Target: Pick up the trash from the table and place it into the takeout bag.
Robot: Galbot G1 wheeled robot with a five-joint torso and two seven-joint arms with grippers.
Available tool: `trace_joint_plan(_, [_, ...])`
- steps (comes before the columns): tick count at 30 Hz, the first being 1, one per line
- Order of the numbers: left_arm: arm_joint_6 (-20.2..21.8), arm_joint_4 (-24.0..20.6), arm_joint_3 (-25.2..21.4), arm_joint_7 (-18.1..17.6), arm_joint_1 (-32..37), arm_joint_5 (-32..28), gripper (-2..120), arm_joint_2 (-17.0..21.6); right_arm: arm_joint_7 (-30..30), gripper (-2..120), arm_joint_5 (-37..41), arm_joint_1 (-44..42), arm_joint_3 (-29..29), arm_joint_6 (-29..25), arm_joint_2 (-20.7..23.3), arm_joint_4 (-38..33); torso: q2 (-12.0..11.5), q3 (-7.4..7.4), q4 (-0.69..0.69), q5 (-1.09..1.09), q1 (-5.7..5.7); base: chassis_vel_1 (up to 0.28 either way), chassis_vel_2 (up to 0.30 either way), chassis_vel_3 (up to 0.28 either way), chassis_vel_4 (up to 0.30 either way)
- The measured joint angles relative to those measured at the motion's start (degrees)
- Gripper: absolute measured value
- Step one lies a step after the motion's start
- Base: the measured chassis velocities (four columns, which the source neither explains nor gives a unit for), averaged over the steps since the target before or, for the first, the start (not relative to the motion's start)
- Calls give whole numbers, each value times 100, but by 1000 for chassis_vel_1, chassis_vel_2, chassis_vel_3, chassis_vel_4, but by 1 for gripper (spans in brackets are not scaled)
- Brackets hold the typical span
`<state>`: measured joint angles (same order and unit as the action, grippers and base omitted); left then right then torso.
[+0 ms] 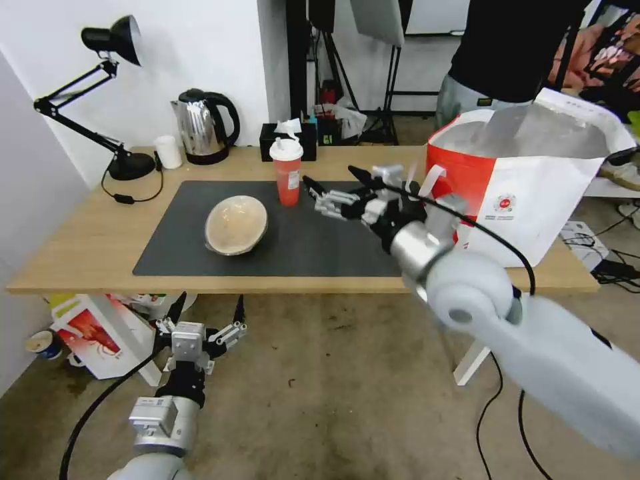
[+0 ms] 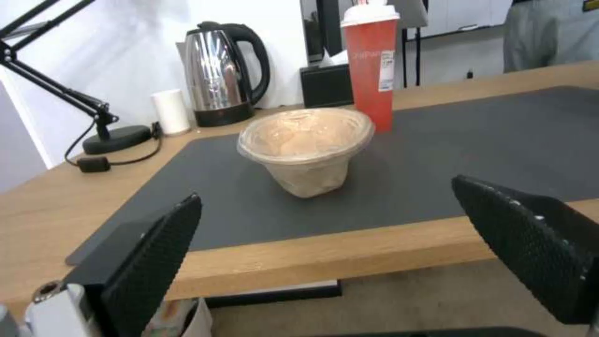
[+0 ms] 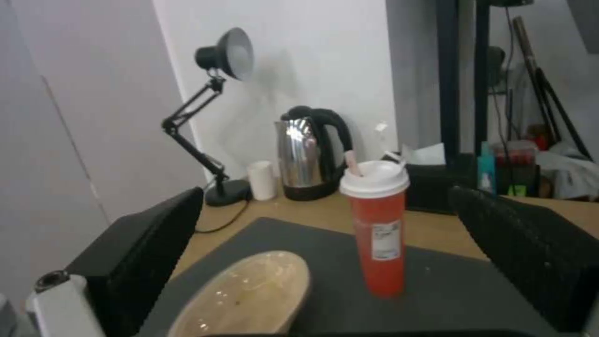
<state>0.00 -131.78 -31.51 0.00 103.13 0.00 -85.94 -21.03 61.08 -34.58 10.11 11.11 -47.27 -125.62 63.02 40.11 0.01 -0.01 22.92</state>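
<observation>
Two pieces of trash stand on the table's dark mat: a beige round bowl and a tall red cup with a white lid. The white-and-red takeout bag stands open at the table's right end, foil lining showing. My right gripper hovers open over the mat, just right of the red cup and level with it. My left gripper is open in front of the table's front edge, facing the bowl, with its fingers apart.
A kettle, a small white cup, a desk lamp and a black tissue box line the table's back edge. A red-and-white box sits on the floor under the left end. A person stands behind the bag.
</observation>
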Motion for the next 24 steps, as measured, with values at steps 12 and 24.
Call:
trace_joint_plan(12, [0, 0, 0, 0, 0, 0, 100, 0, -899, 100, 822, 1458, 424, 1202, -315, 1000, 0, -1, -1, 0, 0, 0, 0, 0, 0])
trace_joint_plan(24, [0, 0, 0, 0, 0, 0, 100, 0, -744, 100, 1145, 2020, 621, 1647, -815, 1849, 0, -1, -1, 0, 0, 0, 0, 0, 0])
